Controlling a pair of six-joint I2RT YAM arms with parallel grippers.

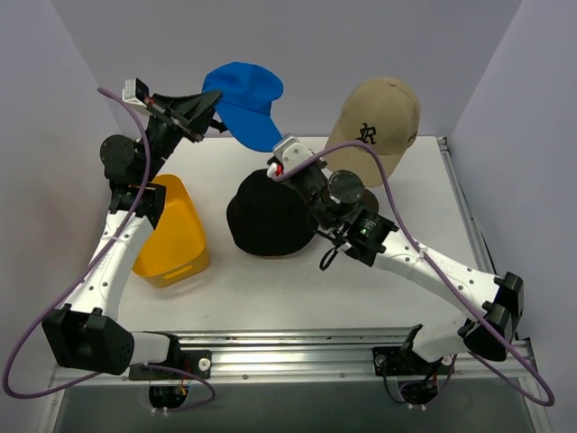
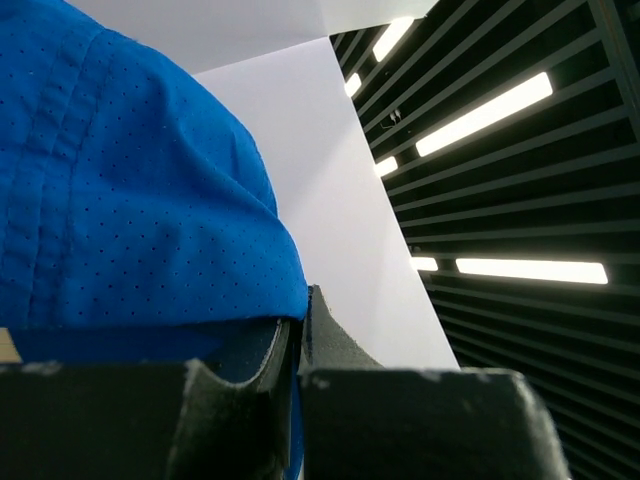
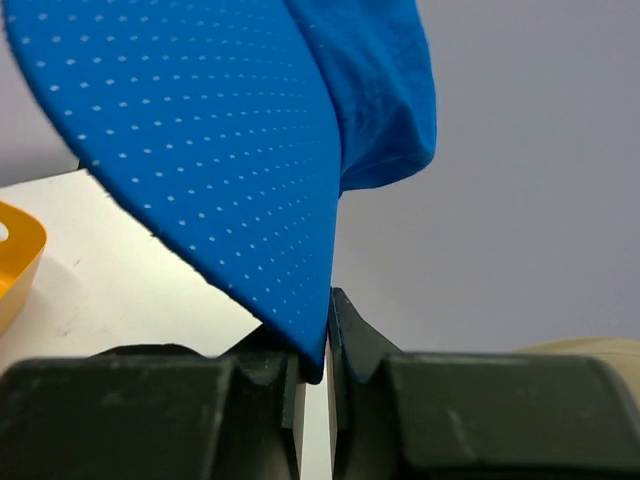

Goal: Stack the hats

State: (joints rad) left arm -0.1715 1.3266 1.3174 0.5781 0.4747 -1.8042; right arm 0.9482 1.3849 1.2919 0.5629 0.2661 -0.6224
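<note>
Up above the far edge of the white tabletop [image 1: 288, 298], a bright blue perforated fabric baseball cap [image 1: 242, 97] hangs in the air between both arms. The left gripper [image 1: 213, 123] is clamped on the rim of its crown; the right gripper [image 1: 279, 158] pinches the tip of its brim. A black fabric bucket hat [image 1: 266, 216] sits at the tabletop's middle. A tan baseball cap with a dark embroidered logo [image 1: 383, 113] stands raised near the far right corner, and a yellow plastic tray [image 1: 176, 244] lies by the left edge.
</note>
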